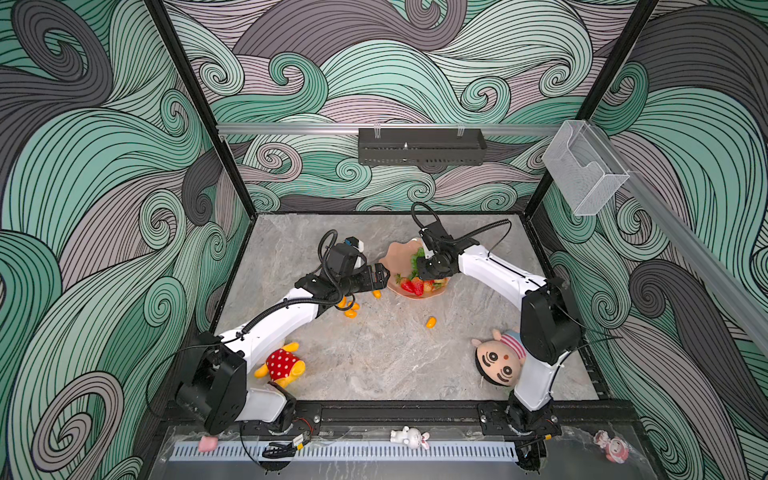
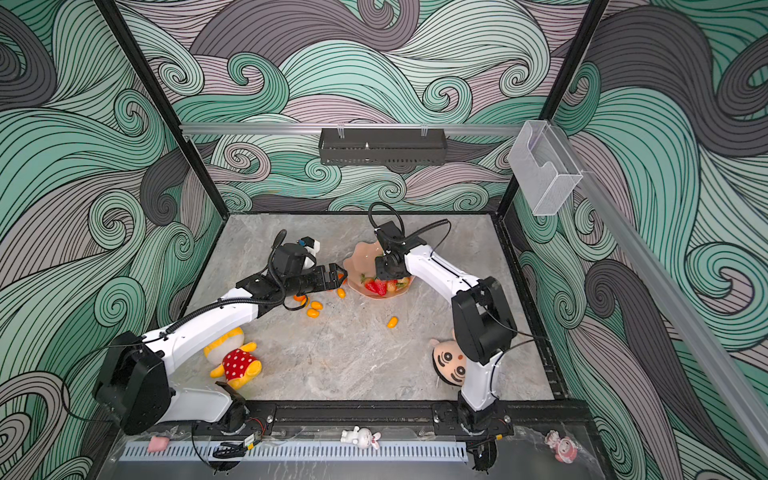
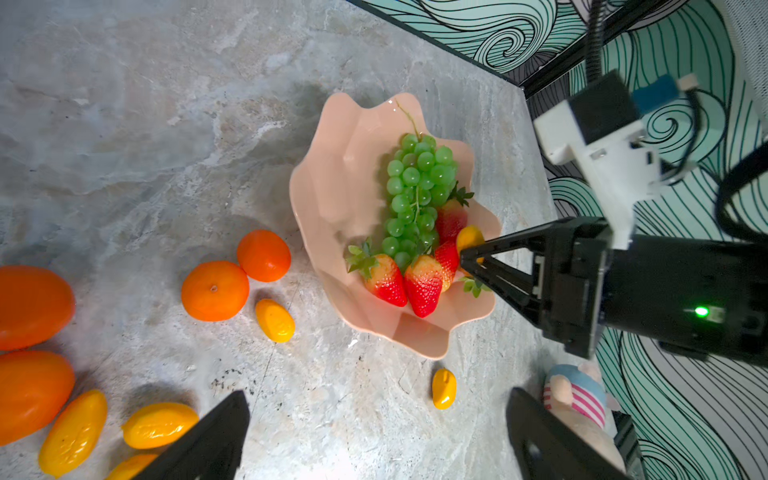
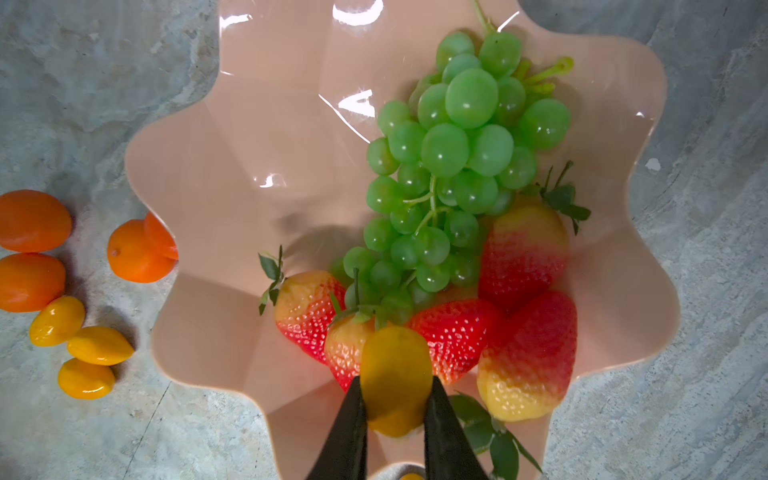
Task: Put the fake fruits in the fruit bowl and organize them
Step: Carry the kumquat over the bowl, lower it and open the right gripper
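Along the near edge of the table [image 1: 374, 374], two soft toys are found: one yellow plush toy [image 1: 283, 365] in red polka dots at 7 o'clock and one round-faced plush doll [image 1: 498, 363] at 5 o'clock, partly hidden by the right arm.

Further in, five kumquats [image 3: 274, 320] are counted on the stone in the left wrist view. One lies alone at about 5 o'clock from the fruit bowl [image 1: 395, 255]. One lies just off the bowl's rim at 8 o'clock, and three are bunched beyond it in the same direction, under the left arm. Four tangerines [image 3: 215, 291] are seen beside them: two touching each other close to the rim at 9 o'clock, and two further out, side by side.

The left gripper [image 1: 383, 277] is held just beside the bowl at 9 o'clock, its jaws spread as wide as they go, with nothing between them.

The bowl itself is set past the table's centre, toward 12 o'clock. Inside it, one green grape bunch [image 4: 449, 166] is laid along the 3 o'clock half, and five strawberries [image 4: 453, 336] are counted at the 6 o'clock end. The bowl's pink floor shows at 9 o'clock. The right gripper [image 4: 395, 380] is poised above the strawberries, its jaws nearly closed and clamped on one more kumquat [image 4: 395, 353].
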`<state>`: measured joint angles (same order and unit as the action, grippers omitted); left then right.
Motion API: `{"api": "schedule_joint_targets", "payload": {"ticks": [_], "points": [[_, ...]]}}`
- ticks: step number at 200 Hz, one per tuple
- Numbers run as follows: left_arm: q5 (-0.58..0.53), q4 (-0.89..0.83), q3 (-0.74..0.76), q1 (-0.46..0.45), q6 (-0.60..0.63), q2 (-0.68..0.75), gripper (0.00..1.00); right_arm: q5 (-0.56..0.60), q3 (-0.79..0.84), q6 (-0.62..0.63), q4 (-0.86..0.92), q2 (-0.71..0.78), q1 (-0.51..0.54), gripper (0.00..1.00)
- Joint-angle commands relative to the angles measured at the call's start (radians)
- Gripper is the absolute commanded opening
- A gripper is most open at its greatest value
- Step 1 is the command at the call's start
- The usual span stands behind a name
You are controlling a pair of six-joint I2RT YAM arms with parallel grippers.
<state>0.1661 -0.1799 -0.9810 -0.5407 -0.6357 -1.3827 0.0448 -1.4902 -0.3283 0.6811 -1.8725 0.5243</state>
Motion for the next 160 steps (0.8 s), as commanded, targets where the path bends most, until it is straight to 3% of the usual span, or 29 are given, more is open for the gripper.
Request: {"api": "schedule_joint_targets", "payload": {"ticks": [1, 87, 160], "points": [[0.074, -0.03, -0.075, 0.009, 0.002, -0.033, 0.99, 0.06, -0.065, 0.033, 0.066, -0.052, -0.013, 0.18], [0.124, -0.034, -0.094, 0.01, 0.012, -0.084, 0.99, 0.084, -0.174, 0.052, 0.114, -0.168, -0.039, 0.22], [0.131, -0.049, -0.099, 0.009, 0.016, -0.084, 0.99, 0.067, -0.177, 0.055, 0.119, -0.143, -0.044, 0.27]]}}
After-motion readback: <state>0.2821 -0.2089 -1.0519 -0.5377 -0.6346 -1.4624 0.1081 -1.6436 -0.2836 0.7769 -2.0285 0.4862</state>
